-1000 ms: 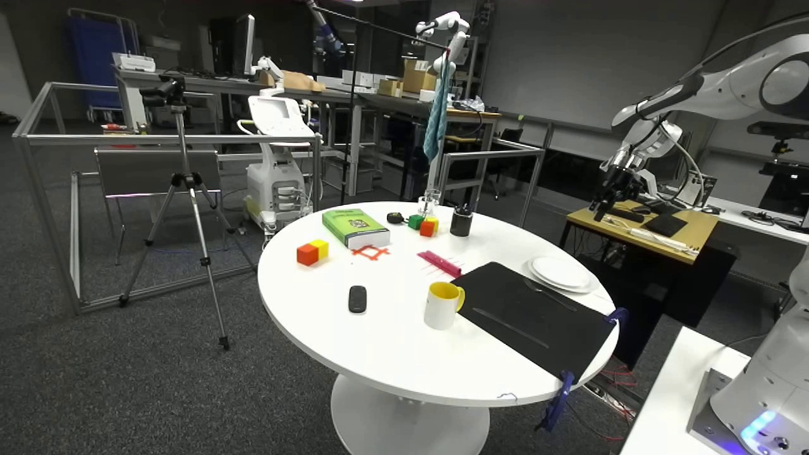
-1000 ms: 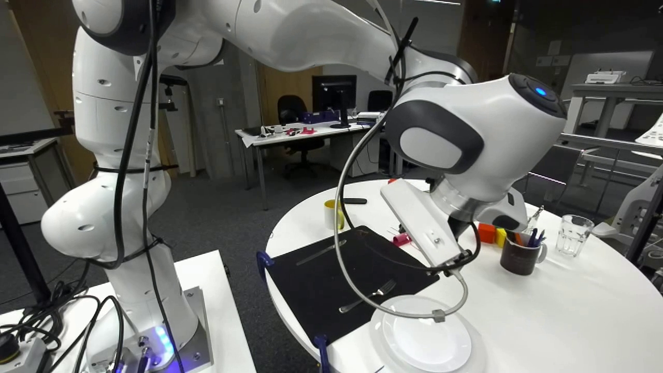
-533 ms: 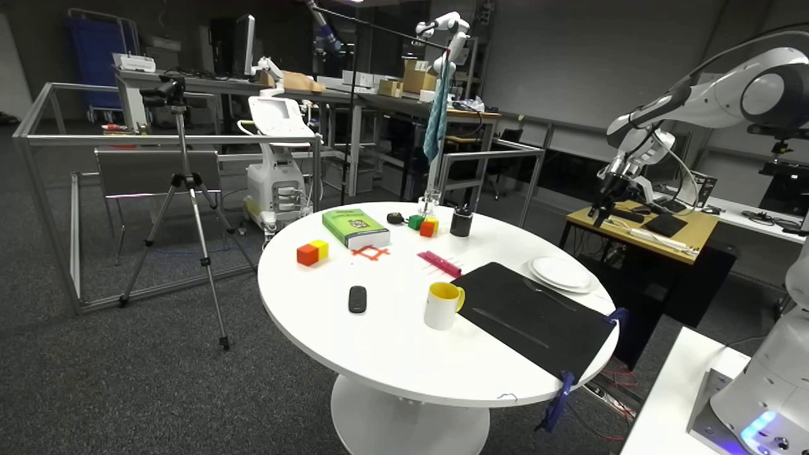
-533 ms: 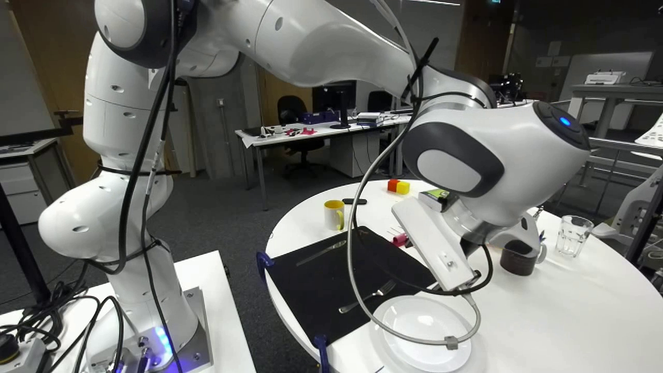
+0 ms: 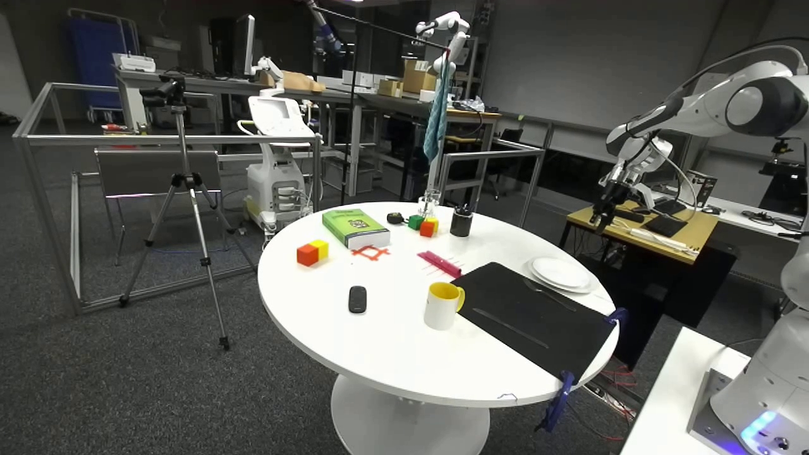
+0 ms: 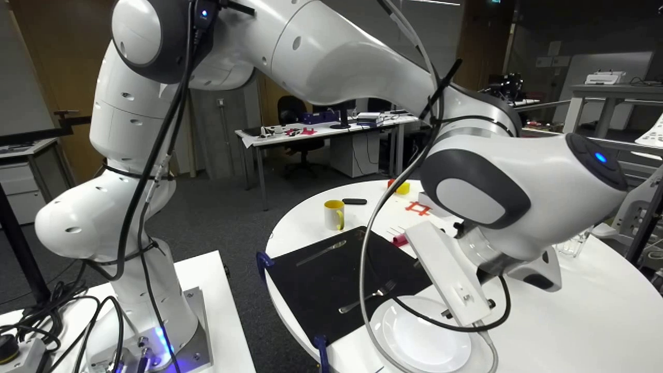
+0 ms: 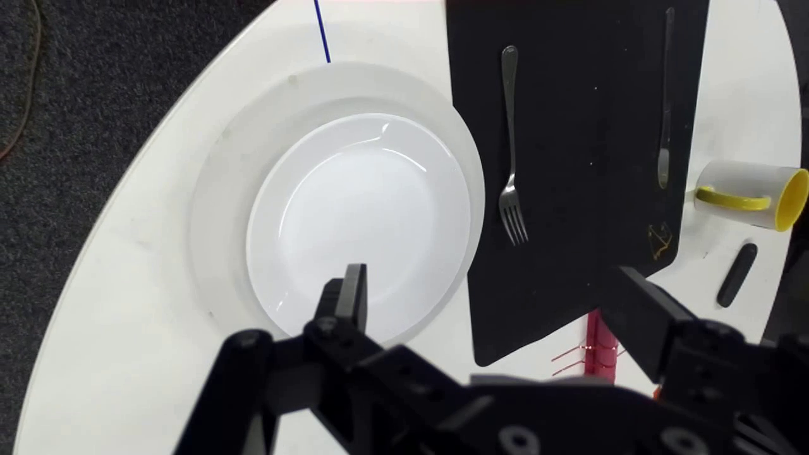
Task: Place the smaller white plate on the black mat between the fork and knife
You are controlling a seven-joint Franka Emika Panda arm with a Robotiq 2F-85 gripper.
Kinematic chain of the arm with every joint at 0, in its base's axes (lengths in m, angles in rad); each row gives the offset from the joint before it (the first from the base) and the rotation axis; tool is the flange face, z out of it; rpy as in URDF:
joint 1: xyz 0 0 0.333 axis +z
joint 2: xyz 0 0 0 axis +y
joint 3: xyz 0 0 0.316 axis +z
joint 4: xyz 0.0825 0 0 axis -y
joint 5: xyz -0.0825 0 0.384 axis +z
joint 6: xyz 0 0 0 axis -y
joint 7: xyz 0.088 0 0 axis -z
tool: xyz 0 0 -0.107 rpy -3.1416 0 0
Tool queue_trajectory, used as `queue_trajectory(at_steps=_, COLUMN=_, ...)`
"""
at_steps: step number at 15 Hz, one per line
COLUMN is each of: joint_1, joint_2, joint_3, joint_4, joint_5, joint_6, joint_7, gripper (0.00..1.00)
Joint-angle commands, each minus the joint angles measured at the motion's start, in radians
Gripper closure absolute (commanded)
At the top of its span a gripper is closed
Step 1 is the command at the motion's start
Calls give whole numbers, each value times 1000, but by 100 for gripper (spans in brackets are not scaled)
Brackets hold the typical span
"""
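The smaller white plate (image 7: 357, 221) lies on a larger white plate (image 7: 218, 189) beside the black mat (image 7: 588, 221). The smaller plate shows in both exterior views (image 5: 559, 272) (image 6: 414, 331), as does the mat (image 5: 531, 314) (image 6: 321, 290). The fork (image 7: 510, 139) lies on the mat's plate side and the knife (image 7: 665, 107) on its cup side. My gripper (image 7: 490, 275) is open and empty, above the table; in the wrist view one finger overlaps the plate and the other the mat. In an exterior view the gripper (image 5: 603, 218) hangs tilted, apart from the plates.
A white cup with yellow inside (image 5: 442, 306) stands by the mat. A magenta piece with thin wires (image 7: 600, 347) lies at the mat's far edge. Blue clamps (image 5: 557, 401) grip the table edge. A dark mug (image 5: 461, 222), glass, blocks and green book (image 5: 354, 227) stand farther off.
The arm and hand have come lower; in an exterior view the hand has moved down and to the right. The plates, mat, fork and knife have not moved.
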Motion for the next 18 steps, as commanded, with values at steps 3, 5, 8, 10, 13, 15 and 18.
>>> queue_trajectory(at_steps=3, joint_1=-83, joint_2=72, joint_3=31, joint_4=111, joint_5=1, joint_6=-77, joint_7=-29, gripper=0)
queue_trajectory(at_steps=5, joint_1=-102, joint_2=86, joint_3=39, joint_4=131, joint_5=-3, joint_6=-80, joint_7=-24, gripper=0)
queue_trajectory(at_steps=8, joint_1=-102, joint_2=75, joint_3=48, joint_4=96, joint_5=-12, joint_6=-28, joint_7=0, gripper=0)
queue_trajectory(at_steps=10, joint_1=-105, joint_2=78, joint_3=49, joint_4=102, joint_5=-12, joint_6=-30, joint_7=1, gripper=0)
queue_trajectory(at_steps=13, joint_1=-105, joint_2=78, joint_3=51, joint_4=104, joint_5=-12, joint_6=-32, joint_7=0, gripper=0)
queue_trajectory(at_steps=15, joint_1=-105, joint_2=78, joint_3=51, joint_4=104, joint_5=-12, joint_6=-32, joint_7=0, gripper=0)
queue_trajectory(at_steps=18, joint_1=-105, joint_2=78, joint_3=51, joint_4=105, joint_5=-12, joint_6=-32, joint_7=0, gripper=0)
